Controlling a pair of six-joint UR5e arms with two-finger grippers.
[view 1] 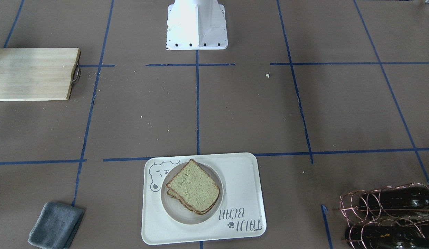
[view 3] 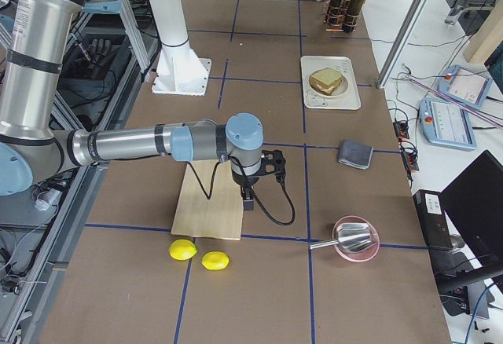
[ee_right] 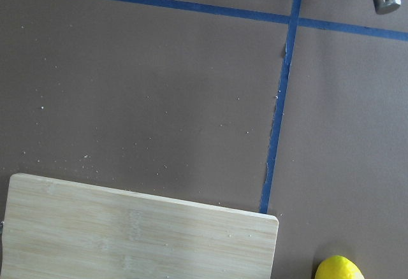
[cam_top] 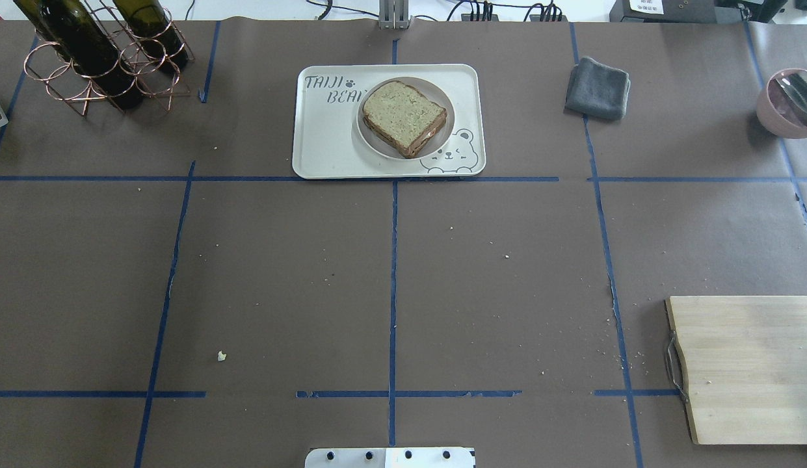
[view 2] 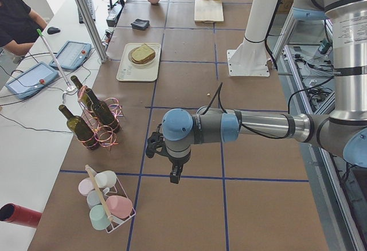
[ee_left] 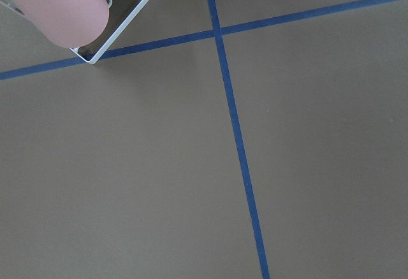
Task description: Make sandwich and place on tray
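The sandwich [view 1: 193, 186], two tan bread slices with dark crust stacked together, lies on a small round white plate [view 1: 167, 204] on the cream bear tray [view 1: 242, 173]. It also shows in the overhead view [cam_top: 404, 117], where a sliver of white shows between the slices at the near edge. My left gripper [view 2: 172, 173] shows only in the exterior left view, far from the tray, near a cup rack. My right gripper [view 3: 247, 201] shows only in the exterior right view, over the cutting board's edge. I cannot tell whether either is open or shut.
A pale wooden cutting board [cam_top: 748, 367] lies at the near right. A grey folded cloth [cam_top: 598, 88], a copper wine rack with bottles [cam_top: 97, 52] and a pink bowl [cam_top: 787, 101] stand along the far side. Two lemons [view 3: 200, 255] lie beyond the board. A rack of cups [view 2: 106, 202] stands near the left gripper.
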